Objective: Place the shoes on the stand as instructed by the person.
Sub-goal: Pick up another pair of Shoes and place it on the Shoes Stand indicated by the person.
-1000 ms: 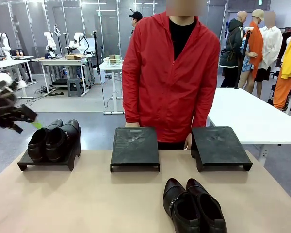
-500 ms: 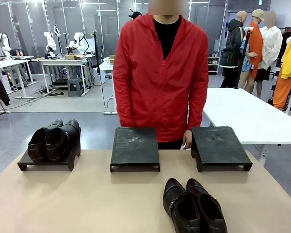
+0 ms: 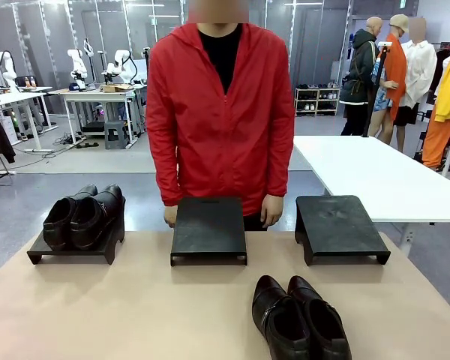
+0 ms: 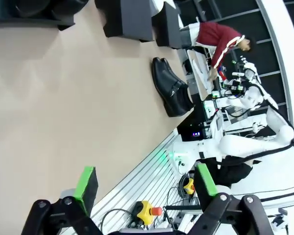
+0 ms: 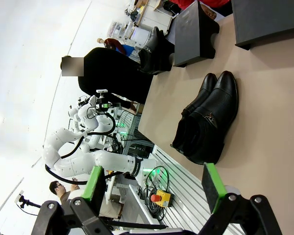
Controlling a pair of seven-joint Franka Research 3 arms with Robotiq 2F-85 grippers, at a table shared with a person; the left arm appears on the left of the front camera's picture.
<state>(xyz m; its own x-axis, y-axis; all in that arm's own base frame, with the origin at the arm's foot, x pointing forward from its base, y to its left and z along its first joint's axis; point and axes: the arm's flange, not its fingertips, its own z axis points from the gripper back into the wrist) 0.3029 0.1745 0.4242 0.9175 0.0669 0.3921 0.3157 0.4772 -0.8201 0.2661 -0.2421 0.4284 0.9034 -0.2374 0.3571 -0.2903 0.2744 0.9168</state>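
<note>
One pair of shoes [image 3: 84, 216] sits on the far left stand [image 3: 67, 253]; the other pair [image 3: 300, 321] lies on the near table [image 3: 135, 315], not yet placed; the left gripper [image 4: 146, 182] and right gripper [image 5: 153, 178] gape wide, holding nothing.

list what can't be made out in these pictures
- Front view: heels of the near shoes, cut off by the bottom edge.
- Left wrist view: most of the shoes on the left stand, cut off by the top edge.
- Front view: the person's hand, partly hidden behind the middle stand.
</note>
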